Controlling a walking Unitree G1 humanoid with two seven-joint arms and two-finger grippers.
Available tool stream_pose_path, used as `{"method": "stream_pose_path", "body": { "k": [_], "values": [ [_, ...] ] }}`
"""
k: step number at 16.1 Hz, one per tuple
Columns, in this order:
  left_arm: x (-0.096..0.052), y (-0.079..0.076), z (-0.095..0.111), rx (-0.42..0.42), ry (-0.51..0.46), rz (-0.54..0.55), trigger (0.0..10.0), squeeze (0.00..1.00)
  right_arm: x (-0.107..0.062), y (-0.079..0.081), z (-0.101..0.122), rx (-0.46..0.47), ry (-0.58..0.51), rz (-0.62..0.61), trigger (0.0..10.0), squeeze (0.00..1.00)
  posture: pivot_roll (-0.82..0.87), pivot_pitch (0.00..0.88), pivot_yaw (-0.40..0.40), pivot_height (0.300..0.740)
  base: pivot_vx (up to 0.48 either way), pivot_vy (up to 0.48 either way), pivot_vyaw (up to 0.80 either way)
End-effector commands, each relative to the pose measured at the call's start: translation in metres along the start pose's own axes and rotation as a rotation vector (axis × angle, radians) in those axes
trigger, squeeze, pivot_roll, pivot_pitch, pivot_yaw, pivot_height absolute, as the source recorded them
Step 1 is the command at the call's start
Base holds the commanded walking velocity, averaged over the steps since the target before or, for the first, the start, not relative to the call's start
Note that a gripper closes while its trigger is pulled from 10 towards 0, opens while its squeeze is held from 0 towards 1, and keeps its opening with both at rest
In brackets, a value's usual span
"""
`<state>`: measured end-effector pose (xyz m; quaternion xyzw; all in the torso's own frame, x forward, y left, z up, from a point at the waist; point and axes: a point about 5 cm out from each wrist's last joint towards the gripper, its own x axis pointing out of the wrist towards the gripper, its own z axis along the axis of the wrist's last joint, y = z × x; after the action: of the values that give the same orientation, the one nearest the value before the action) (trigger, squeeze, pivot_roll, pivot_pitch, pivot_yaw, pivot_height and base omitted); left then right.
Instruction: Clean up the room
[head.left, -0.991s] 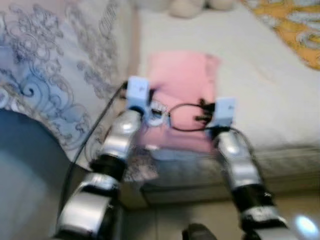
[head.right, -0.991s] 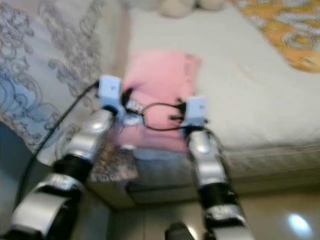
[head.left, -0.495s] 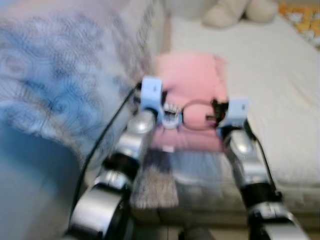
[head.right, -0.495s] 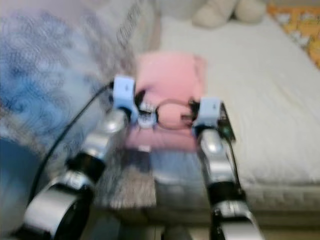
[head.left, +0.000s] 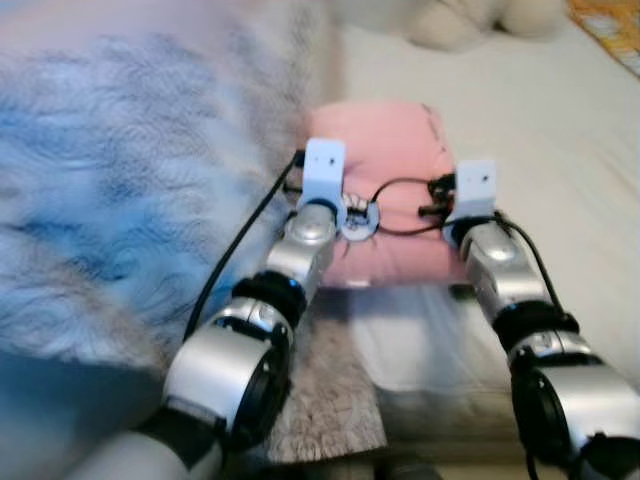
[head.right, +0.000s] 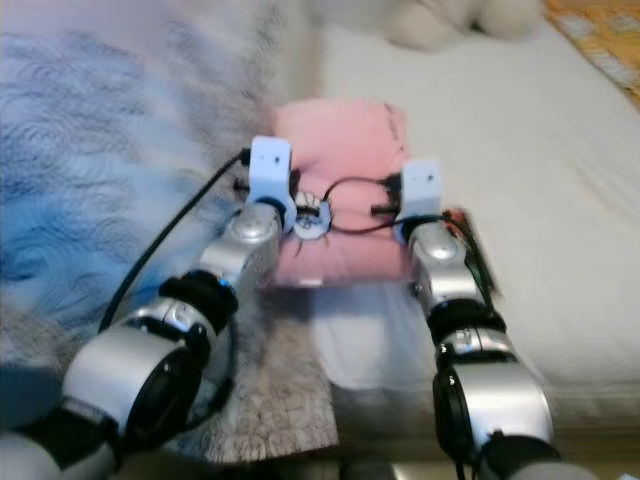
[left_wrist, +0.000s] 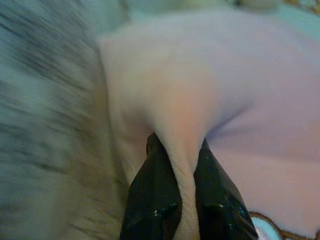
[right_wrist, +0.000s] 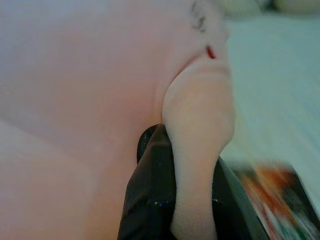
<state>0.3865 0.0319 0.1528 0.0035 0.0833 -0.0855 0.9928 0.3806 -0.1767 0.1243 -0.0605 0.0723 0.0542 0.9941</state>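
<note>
A pink folded cloth (head.left: 378, 150) is held up over the white mattress (head.left: 560, 140), close to its left edge. Both arms reach forward onto it, side by side. My left gripper (left_wrist: 177, 146) is shut on a raised fold of the pink cloth (left_wrist: 200, 90) near its left side. My right gripper (right_wrist: 187, 134) is shut on a fold of the same cloth (right_wrist: 90, 65) at its right side. In the eye views the pale blue wrist blocks (head.left: 324, 170) hide the fingers.
A blue-grey patterned blanket (head.left: 120, 190) hangs at the left. A cream plush toy (head.left: 470, 18) sits at the bed's far end, with an orange patterned cover (head.left: 612, 18) at the far right. A colourful flat thing (right_wrist: 277, 197) lies beside the right gripper. Grey patterned fabric (head.left: 330, 400) lies below.
The camera has swung and come closer to the bed, still blurred. Both arms reach farther over the mattress and stay on the pink cloth.
</note>
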Motion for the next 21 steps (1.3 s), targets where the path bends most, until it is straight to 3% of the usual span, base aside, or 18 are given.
{"method": "stream_pose_path", "body": {
  "k": [1,3,6,8,10,11,13,17,21],
  "values": [
    [0.001,0.031,-0.003,-0.016,0.005,0.141,10.0,0.0,-0.004,-0.01,-0.015,-0.026,0.073,-0.031,10.0,0.0,-0.14,0.156,0.088,0.736,0.0,0.0,0.0],
    [-0.004,0.031,-0.028,-0.037,0.086,0.177,10.0,0.0,-0.008,0.001,-0.039,-0.076,0.193,0.012,10.0,0.0,-0.14,0.216,0.069,0.736,0.0,0.0,0.0],
    [-0.011,0.016,-0.048,-0.143,0.137,0.199,10.0,0.0,-0.007,0.005,-0.04,-0.182,0.213,0.047,10.0,0.0,-0.14,0.254,0.079,0.736,0.0,0.0,0.0],
    [-0.01,0.009,-0.044,-0.151,0.114,0.176,10.0,0.0,-0.004,0.0,-0.032,-0.219,0.19,0.029,10.0,0.0,-0.13,0.258,0.083,0.736,0.0,0.0,0.0],
    [-0.007,0.007,-0.032,-0.104,0.065,0.146,10.0,0.0,-0.002,-0.006,-0.025,-0.173,0.162,-0.014,10.0,0.0,-0.14,0.255,0.085,0.736,0.0,0.0,0.0],
    [-0.006,0.01,-0.028,-0.074,0.041,0.147,10.0,1.0,-0.002,-0.006,-0.024,-0.137,0.15,-0.021,10.0,1.0,-0.14,0.255,0.085,0.736,0.0,0.0,0.0],
    [-0.004,0.016,-0.015,-0.06,-0.017,0.185,10.0,1.0,-0.001,-0.007,-0.018,-0.069,0.11,-0.037,10.0,1.0,-0.13,0.249,0.081,0.736,0.0,0.0,0.0],
    [-0.004,0.015,-0.003,-0.119,-0.108,0.205,10.0,1.0,0.003,-0.01,-0.003,-0.045,0.034,-0.048,10.0,1.0,-0.13,0.223,0.066,0.736,0.0,0.0,0.0],
    [-0.016,0.014,0.011,-0.142,-0.234,0.115,10.0,1.0,-0.002,-0.013,0.006,-0.014,-0.098,-0.051,10.0,1.0,-0.15,0.175,0.06,0.736,0.0,0.0,0.0]
  ]
}}
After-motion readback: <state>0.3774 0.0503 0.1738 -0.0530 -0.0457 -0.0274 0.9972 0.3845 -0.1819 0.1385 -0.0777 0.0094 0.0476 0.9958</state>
